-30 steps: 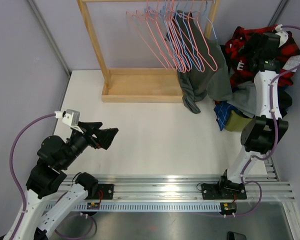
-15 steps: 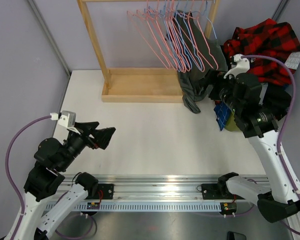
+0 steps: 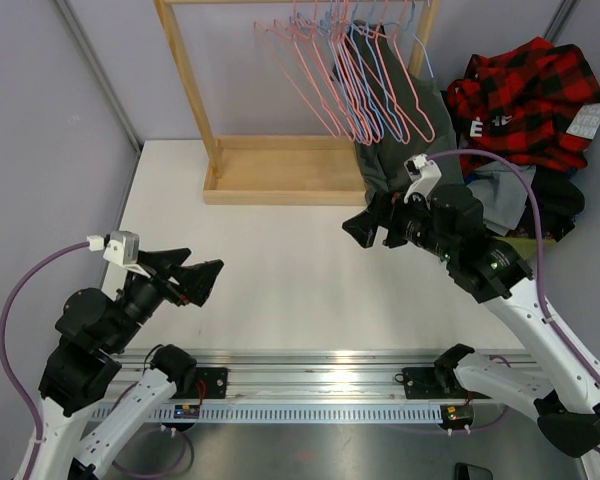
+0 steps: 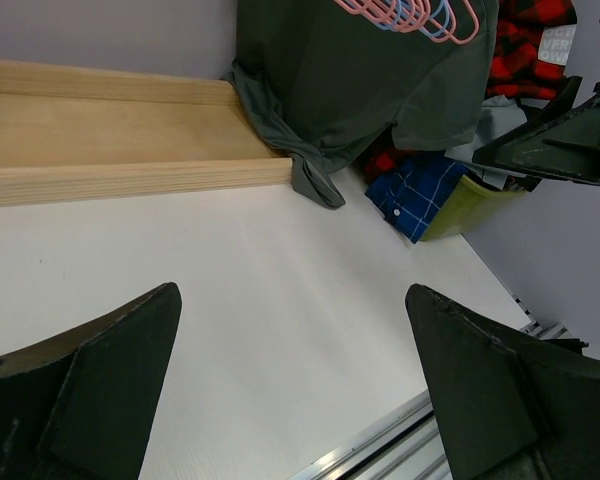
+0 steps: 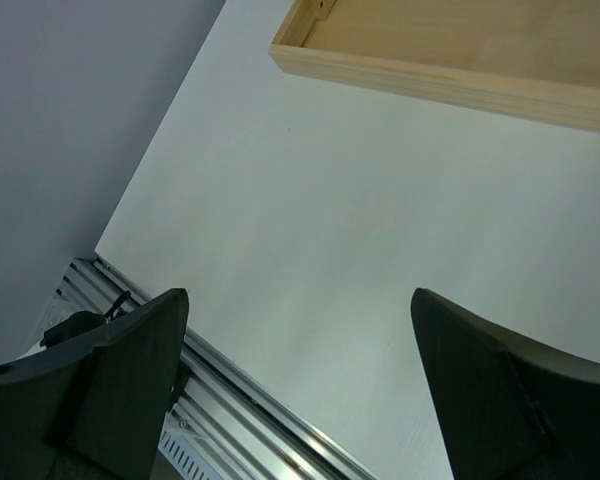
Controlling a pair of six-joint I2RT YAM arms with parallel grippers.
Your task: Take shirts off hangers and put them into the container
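Observation:
A grey shirt (image 3: 405,150) hangs at the right end of the wooden rack, under several empty pink and blue wire hangers (image 3: 345,80). The red-and-black plaid shirt (image 3: 530,90) lies on top of a clothes pile at the far right. Only a corner of the yellow-green container (image 4: 472,205) shows under that pile. My right gripper (image 3: 363,222) hovers open and empty over the table in front of the grey shirt. My left gripper (image 3: 202,272) is open and empty above the near left of the table. Both wrist views show wide jaws over bare table (image 4: 292,295) (image 5: 300,295).
The wooden rack base (image 3: 280,170) lies along the back of the table. A blue checked cloth (image 4: 410,195) hangs out of the pile beside the container. The metal rail (image 3: 330,375) runs along the near edge. Grey walls close in on both sides.
My right arm has swung away from the pile at the far right to the table's middle, leaving the plaid shirt on top. The left arm has drawn back a little.

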